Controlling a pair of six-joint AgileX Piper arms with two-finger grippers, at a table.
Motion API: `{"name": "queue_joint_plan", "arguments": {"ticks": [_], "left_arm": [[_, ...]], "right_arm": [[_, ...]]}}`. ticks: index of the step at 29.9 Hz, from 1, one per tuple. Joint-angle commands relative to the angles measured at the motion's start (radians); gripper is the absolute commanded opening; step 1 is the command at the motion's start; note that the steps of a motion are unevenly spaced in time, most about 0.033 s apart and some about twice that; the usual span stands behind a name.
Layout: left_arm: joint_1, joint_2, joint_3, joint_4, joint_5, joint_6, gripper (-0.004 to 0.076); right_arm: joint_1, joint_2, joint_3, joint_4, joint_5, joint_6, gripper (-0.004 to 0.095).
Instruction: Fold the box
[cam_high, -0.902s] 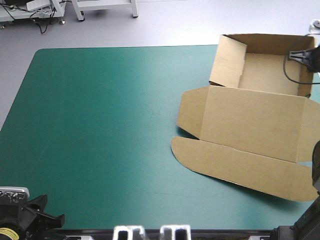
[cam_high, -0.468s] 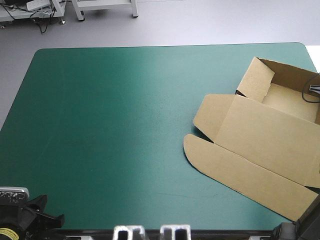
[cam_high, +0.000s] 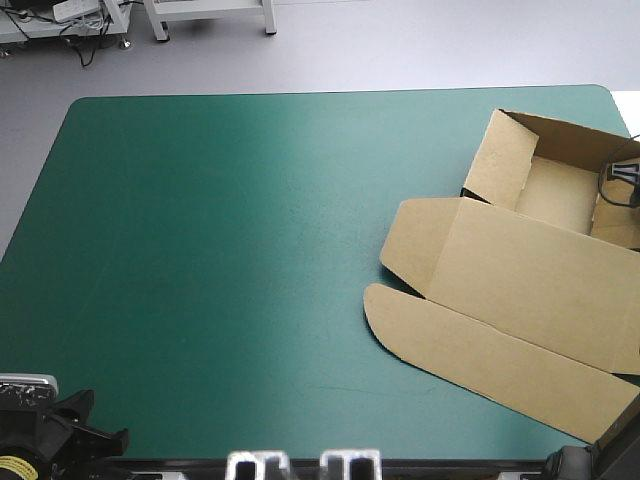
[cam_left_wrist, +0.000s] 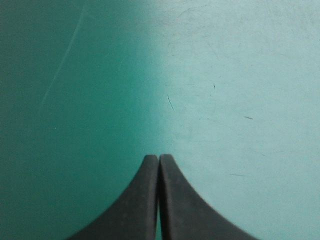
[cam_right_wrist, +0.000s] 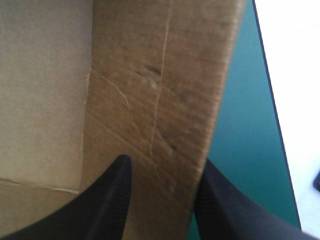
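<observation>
Slid slightly leftward since just before, the box (cam_high: 520, 270) lies long axis diagonal, rounded flap nearest, tray wall between the open right pincer's tips; left pincer (cam_left_wrist: 159, 157) closed, empty.

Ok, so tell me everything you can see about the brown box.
The box is plain brown board, an open tray with raised walls near the table's far right corner. Its lid lies flat on the teal-green cover toward the near edge, ending in a long tuck flap with a rounded corner. The right gripper straddles the tray wall nearest the table's right edge, a black finger on each side; the board there looks scuffed.
</observation>
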Motion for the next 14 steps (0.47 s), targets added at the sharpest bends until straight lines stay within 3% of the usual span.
{"name": "queue_joint_plan", "arguments": {"ticks": [1,7,10,12,14], "left_arm": [[-0.006,0.017,-0.019,0.004,0.029,0.003,-0.0009],[-0.006,0.017,-0.019,0.002,0.029,0.071,-0.0009],[-0.006,0.017,-0.019,0.002,0.029,0.071,-0.0009],[-0.006,0.017,-0.019,0.002,0.029,0.071,-0.0009],[-0.006,0.017,-0.019,0.002,0.022,0.079,-0.0009]], "right_arm": [[-0.003,-0.149,-0.03,0.041,0.017,-0.027,0.0378],[-0.003,-0.299,-0.03,0.077,0.017,-0.017,0.0378],[-0.003,-0.369,-0.024,0.197,0.017,0.023,0.0374],[-0.003,-0.438,0.014,0.322,0.017,0.034,0.0309],[0.006,-0.522,0.089,0.412,0.017,0.007,0.0172]]}}
